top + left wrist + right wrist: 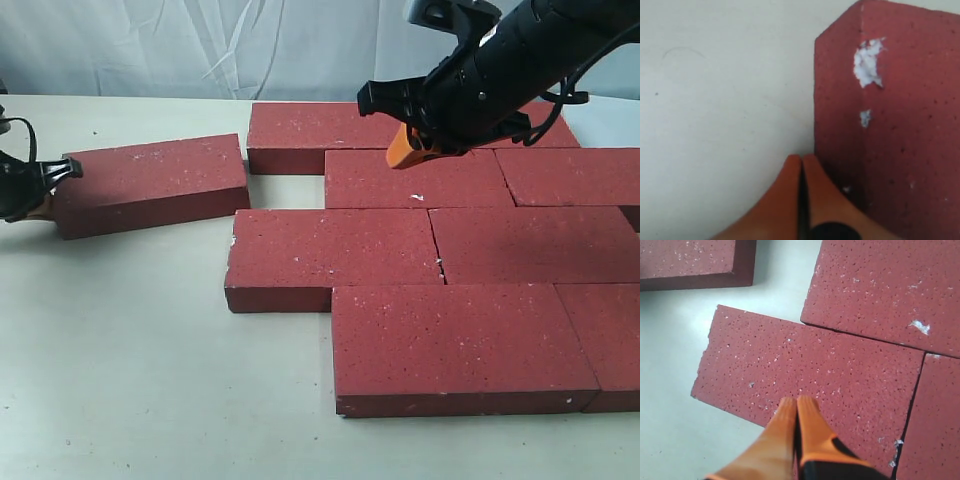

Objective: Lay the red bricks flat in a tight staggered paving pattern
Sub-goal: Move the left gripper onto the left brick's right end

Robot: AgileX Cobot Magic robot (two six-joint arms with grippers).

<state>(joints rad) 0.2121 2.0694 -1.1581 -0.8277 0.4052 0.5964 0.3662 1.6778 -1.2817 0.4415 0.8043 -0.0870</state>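
Observation:
Several red bricks (430,250) lie flat in staggered rows on the right. One more red brick (150,185) lies apart at the left, slightly askew, with a gap between it and the rows. My left gripper (45,190) is shut and empty, its tips (801,162) at that brick's end face (890,130), which has a white chip. My right gripper (405,150) is raised over the rows, shut and empty. In its wrist view the fingertips (796,404) sit over a paved brick (810,365) with a chipped corner.
The bricks rest on a pale table (120,350), bare on the left and front left. A white curtain (150,45) hangs behind. The right arm's black body (520,60) reaches in from the upper right. Bricks run off the view's right edge.

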